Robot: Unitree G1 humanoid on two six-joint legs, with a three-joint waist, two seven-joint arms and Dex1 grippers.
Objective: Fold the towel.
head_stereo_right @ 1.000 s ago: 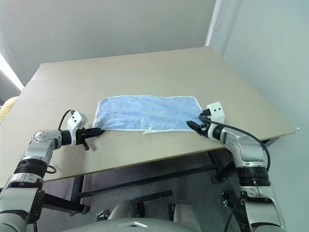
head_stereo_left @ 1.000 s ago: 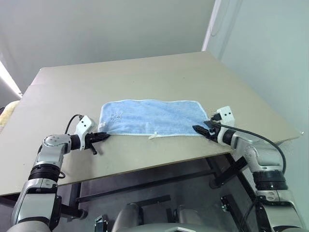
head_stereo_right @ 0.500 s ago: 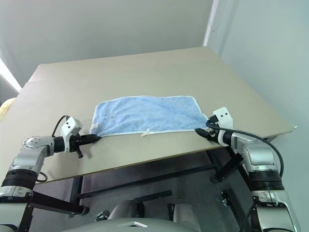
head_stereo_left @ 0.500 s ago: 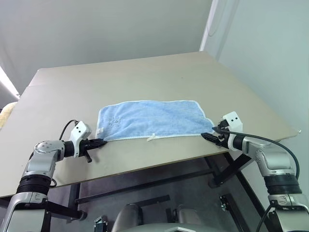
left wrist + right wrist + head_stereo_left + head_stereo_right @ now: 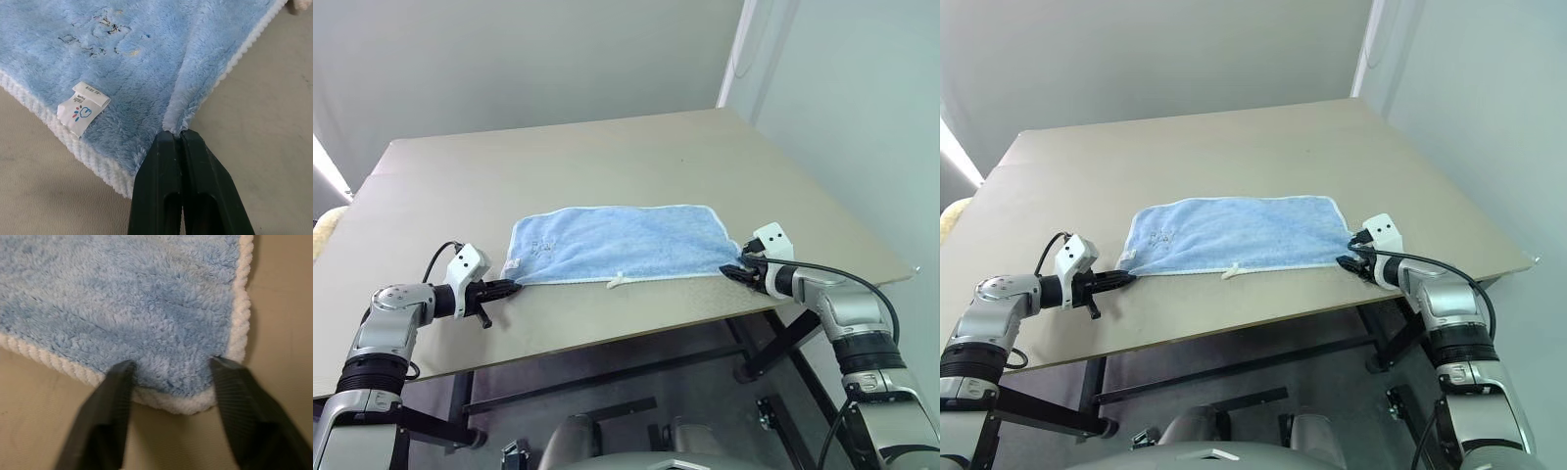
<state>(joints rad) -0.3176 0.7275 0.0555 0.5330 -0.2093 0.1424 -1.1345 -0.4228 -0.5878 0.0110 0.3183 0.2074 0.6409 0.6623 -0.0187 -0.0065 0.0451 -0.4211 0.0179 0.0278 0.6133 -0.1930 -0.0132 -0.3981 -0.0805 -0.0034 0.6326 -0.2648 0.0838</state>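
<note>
Two black end effectors met the towel at its near corners. On the left end effector, smooth tapered fingers were pressed flat together, clenched on a pinched ridge of fluffy blue terry at the corner, where the pile bunched upward into a narrow fold. Beside that fold lay a small white tag with a tiny coloured print, and farther in a faint embroidered mark (dark thread, hard to read). The right end effector had its ridged fingers spread apart, straddling the other near corner with nothing caught between them; their tips rested against the plush nap just inside the thick, ropy whitish hem. Seen from the head, the towel was a long light-blue rectangle spread flat near the front edge of the matte beige counter, with a white loop poking from its near hem.
</note>
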